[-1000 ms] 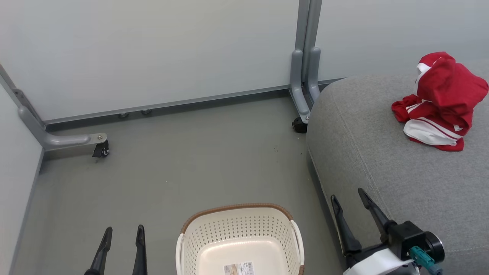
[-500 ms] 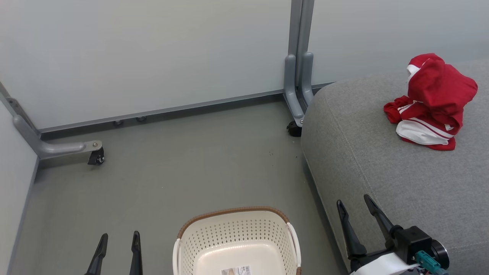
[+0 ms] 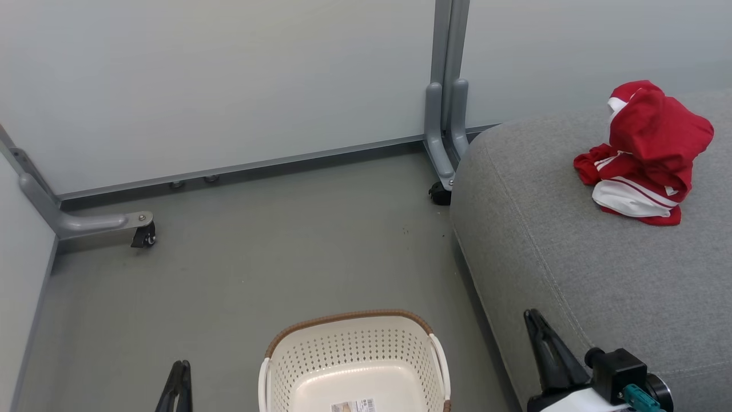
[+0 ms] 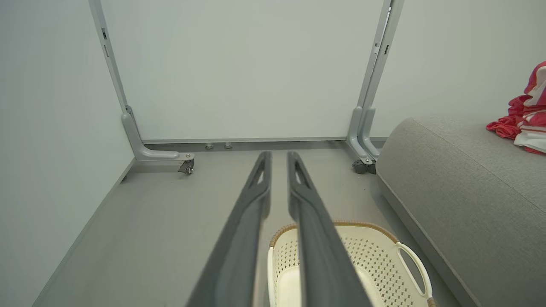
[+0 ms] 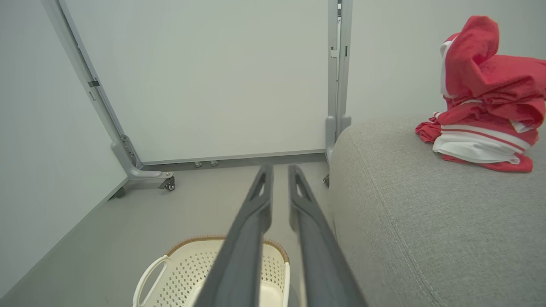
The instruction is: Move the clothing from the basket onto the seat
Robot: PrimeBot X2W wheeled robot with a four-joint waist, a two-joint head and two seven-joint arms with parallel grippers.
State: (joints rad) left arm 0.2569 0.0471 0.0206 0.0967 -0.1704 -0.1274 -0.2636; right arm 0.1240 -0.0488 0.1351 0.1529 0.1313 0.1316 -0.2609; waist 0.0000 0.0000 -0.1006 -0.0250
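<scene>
**Grippers.** The left gripper (image 3: 181, 367) and right gripper (image 3: 532, 316) both have their fingers drawn together with nothing between them. In both wrist views only a narrow slit separates the fingers. Half a second ago both pairs stood spread wide, so the closing is the change on record. Both grippers also sit slightly lower in the head view than they did then, while the basket has not shifted in that view.

**Task items.** The clothing (image 3: 649, 154) lies heaped on the seat (image 3: 572, 269), where it was a second ago. It is well apart from both grippers. The basket (image 3: 349, 316) shows a bare bottom apart from a paper label (image 3: 355, 406); its near part is cut off by the frame.

**Judgement.** The transfer appears complete, and the empty closing reads as stowing.

**Edges.** The right gripper hangs over the seat's rounded left edge, near the stitched seam. The heap sits well back from that edge, so it is unlikely to slide off. The basket's right handle (image 3: 441, 360) stands near the seat's side.

**Open room.** Bare floor (image 3: 257, 269) runs from the basket to the partition (image 3: 229, 86). A caster (image 3: 439, 194) stands just beside the seat's far corner.
</scene>
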